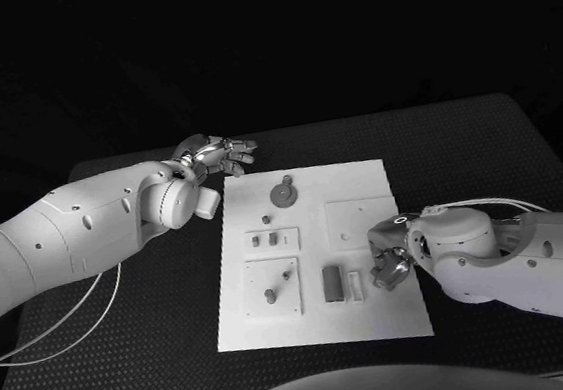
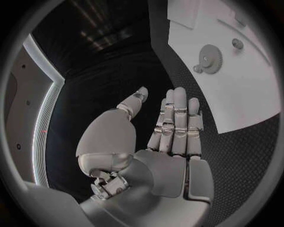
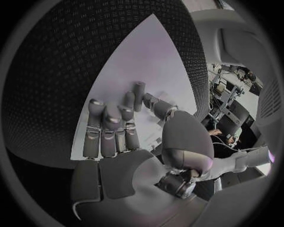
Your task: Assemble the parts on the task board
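Note:
The white task board (image 1: 362, 186) lies in the middle of the black table. On it are a round gear (image 1: 281, 193), small pegs (image 1: 268, 219), two small plates with pieces (image 1: 276, 285), a dark upright block (image 1: 332, 284) and a small pale piece (image 1: 357, 286). My left hand (image 1: 217, 153) hovers off the board's far left corner, fingers straight and apart (image 2: 177, 118), holding nothing; the gear (image 2: 209, 58) lies ahead of it. My right hand (image 1: 388, 263) hovers over the board's near right part (image 3: 118, 118), beside the pale piece. A short grey cylinder shape (image 3: 138, 96) stands by its thumb; whether it is a part or a finger is unclear.
A square outline (image 1: 362, 219) marks the board's right middle. Black table surface (image 1: 465, 154) surrounds the board on all sides. A thin white cable (image 1: 83, 314) loops under my left arm, and another (image 1: 502, 204) runs along my right arm.

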